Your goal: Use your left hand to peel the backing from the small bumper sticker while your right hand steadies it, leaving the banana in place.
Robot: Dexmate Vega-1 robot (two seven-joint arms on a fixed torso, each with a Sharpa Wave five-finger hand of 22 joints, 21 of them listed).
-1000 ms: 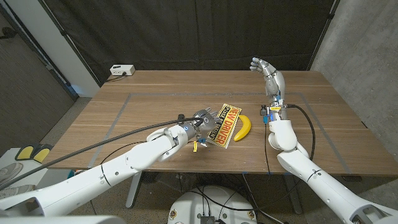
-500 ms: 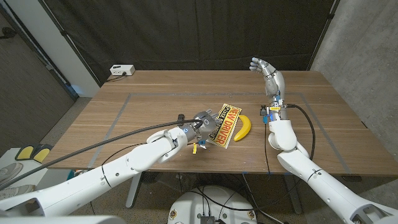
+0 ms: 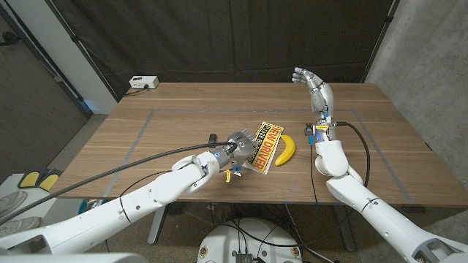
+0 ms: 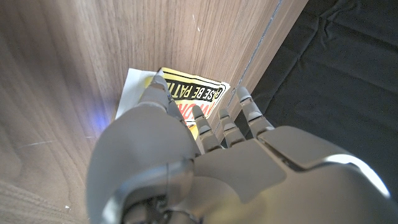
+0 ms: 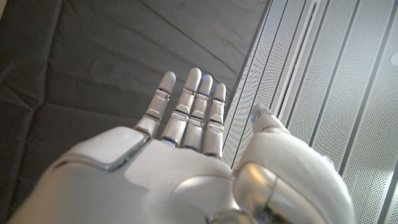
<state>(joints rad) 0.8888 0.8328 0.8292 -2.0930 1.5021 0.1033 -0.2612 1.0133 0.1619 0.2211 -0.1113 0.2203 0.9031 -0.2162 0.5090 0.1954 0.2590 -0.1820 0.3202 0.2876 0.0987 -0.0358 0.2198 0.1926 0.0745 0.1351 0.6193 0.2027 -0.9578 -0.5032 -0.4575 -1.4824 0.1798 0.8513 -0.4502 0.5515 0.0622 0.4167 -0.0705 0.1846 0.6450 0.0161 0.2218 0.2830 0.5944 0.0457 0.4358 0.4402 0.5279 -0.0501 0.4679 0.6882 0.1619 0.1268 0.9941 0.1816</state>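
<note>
The small yellow bumper sticker (image 3: 266, 145) with black and red print lies on the wooden table (image 3: 183, 117), its white backing edge showing in the left wrist view (image 4: 134, 87). The banana (image 3: 284, 150) lies just to its right, touching or nearly touching it. My left hand (image 3: 238, 148) sits at the sticker's left end. Its fingers (image 4: 163, 93) are stretched out and spread, with the tips on the sticker (image 4: 193, 93); I see no pinch. My right hand (image 3: 313, 84) is held up in the air over the far right of the table, fingers apart and holding nothing.
A white box (image 3: 143, 82) with a cable stands at the table's far left edge. Pale tape lines (image 3: 142, 131) mark a rectangle on the tabletop. A black curtain hangs behind the table. A dark cable runs along my left arm.
My left hand has crept slightly toward the sticker. The right hand, the banana and the sticker keep their places.
</note>
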